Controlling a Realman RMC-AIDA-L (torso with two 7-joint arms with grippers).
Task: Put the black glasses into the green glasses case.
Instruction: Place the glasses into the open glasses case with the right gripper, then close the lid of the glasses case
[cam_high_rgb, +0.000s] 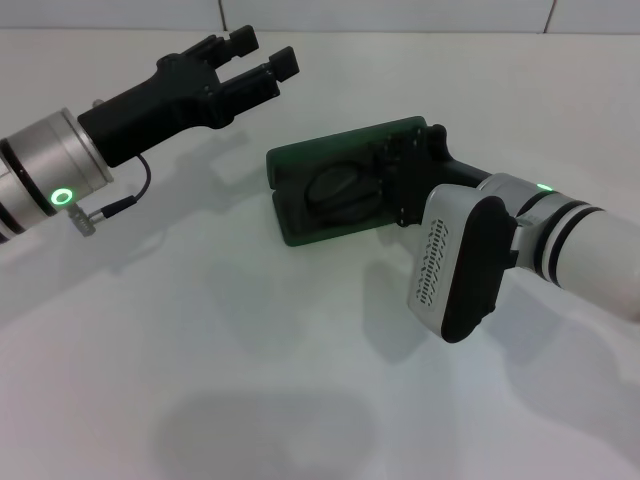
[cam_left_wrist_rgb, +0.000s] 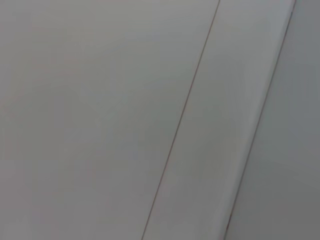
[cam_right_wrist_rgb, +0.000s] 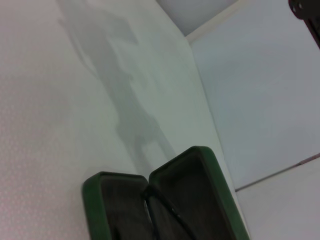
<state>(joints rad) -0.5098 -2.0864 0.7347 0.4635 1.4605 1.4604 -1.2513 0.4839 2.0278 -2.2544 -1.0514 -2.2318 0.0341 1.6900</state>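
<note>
The green glasses case (cam_high_rgb: 298, 228) lies open in the middle of the white table, lid folded back. In the right wrist view the case (cam_right_wrist_rgb: 216, 176) shows its dark lining, with the thin black wire of the black glasses (cam_right_wrist_rgb: 167, 214) lying inside it. My right gripper (cam_high_rgb: 398, 183) reaches down over the right part of the open case and hides that side. My left gripper (cam_high_rgb: 262, 52) is open and empty, held in the air behind and to the left of the case.
White table (cam_high_rgb: 200, 340) all around the case. A wall with thin seams stands at the back (cam_left_wrist_rgb: 190, 100). A dark piece of the left gripper (cam_right_wrist_rgb: 306, 11) shows at the edge of the right wrist view.
</note>
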